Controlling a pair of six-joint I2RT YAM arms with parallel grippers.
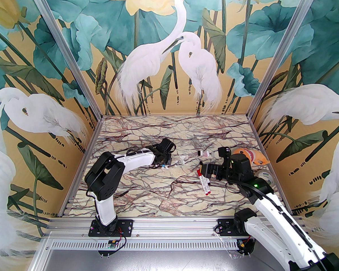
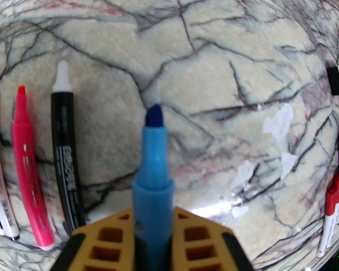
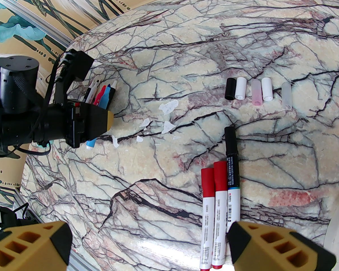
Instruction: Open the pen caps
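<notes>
Nearest the arm bases, the right gripper [image 3: 149,236] hung released over the marble table [image 3: 158,185], its yellow fingers [image 3: 271,250] spread wide with nothing between them. Just beyond lay three capped pens [image 3: 219,207] side by side and touching, two white barrels with red caps and a third with a black cap [image 3: 230,140]; the tail of that third one ran under the right-hand finger. Farther out and to the left, the left gripper [image 2: 154,216] was clenched on a blue pen [image 2: 154,157] whose dark blue tip stood bare, pointing away from the fingers; whether it touched the table could not be told. Beside it four uncapped pens [image 2: 28,174] lay roughly parallel on the marble: a black one with a white tip, a pink one, a white one with a black tip and another black one. A few white scraps [image 3: 169,107] were scattered between the two grippers. Farther still, the loose pen caps [image 3: 256,92] sat in a close row, black, white, pink, white and clear, well apart from every pen. An orange plush toy [image 1: 251,155] rested to their right.
</notes>
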